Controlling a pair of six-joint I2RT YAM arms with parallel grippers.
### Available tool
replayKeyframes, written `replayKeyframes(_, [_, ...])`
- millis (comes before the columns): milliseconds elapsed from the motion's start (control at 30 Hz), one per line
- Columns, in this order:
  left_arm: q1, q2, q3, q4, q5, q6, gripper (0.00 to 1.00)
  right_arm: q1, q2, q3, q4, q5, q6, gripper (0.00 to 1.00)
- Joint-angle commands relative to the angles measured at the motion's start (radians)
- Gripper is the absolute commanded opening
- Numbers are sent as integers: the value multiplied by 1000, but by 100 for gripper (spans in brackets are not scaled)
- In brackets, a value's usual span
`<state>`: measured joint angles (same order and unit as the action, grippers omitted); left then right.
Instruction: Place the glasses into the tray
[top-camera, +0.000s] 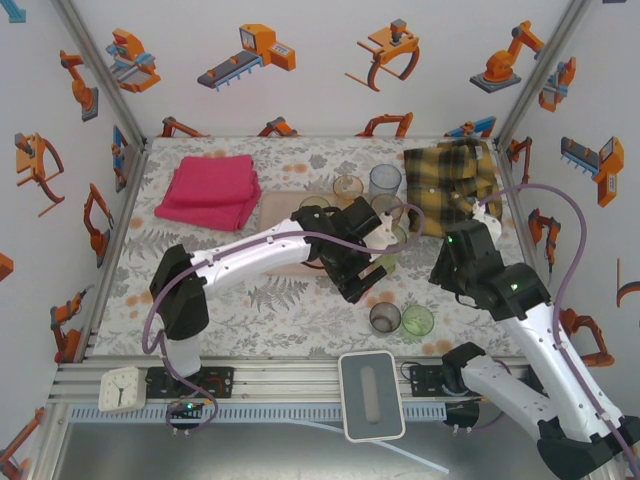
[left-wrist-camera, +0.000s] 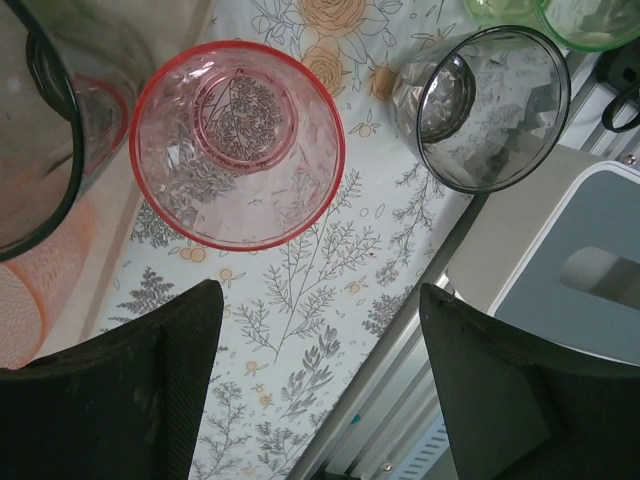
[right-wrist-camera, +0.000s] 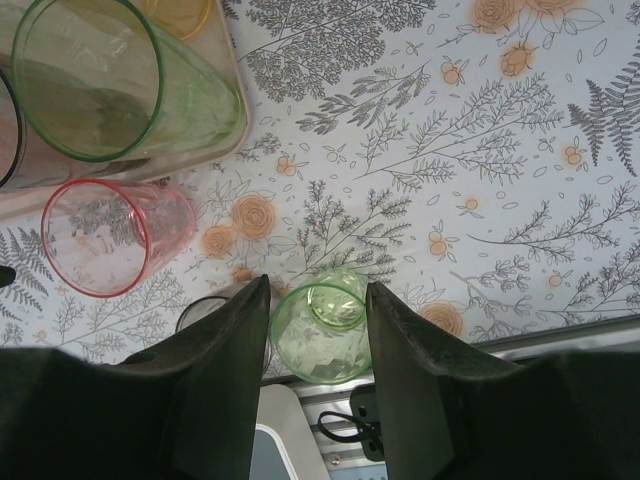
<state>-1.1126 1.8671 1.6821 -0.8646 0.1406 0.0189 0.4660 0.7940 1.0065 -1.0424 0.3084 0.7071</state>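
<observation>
Left gripper (left-wrist-camera: 320, 300) open and empty, hovering over the pink glass (left-wrist-camera: 238, 145), which stands upright on the cloth just beside the near edge of the tray (top-camera: 280, 212); a grey glass (left-wrist-camera: 490, 105) stands near on the right. Risk: an off-centre descent could land a finger on the rim and tip it, or knock the glasses already in the tray. From above, the arm covers much of the tray, so free space is unclear.

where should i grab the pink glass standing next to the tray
Probably its rim wall, from straight above: one finger inside the mouth, one outside. The pink glass stands upright, mouth up, on the cloth; the side facing the open left gripper is free, while a dark-rimmed glass crowds its other side.
</observation>
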Motion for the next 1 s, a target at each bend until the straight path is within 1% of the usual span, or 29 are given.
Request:
replayKeyframes(0, [-6, 21, 49, -26, 7, 70, 73, -6, -9, -6, -8, 31, 5, 43])
replayKeyframes(333, [-16, 35, 47, -29, 41, 153, 73, -6, -41, 19, -39, 57, 3, 43])
replayKeyframes(700, [-42, 64, 58, -43, 13, 193, 73, -6, -80, 85, -99, 107, -22, 43])
replayKeyframes(967, [-55, 71, 47, -45, 13, 223, 73, -6, -97, 126, -143, 157, -42, 43])
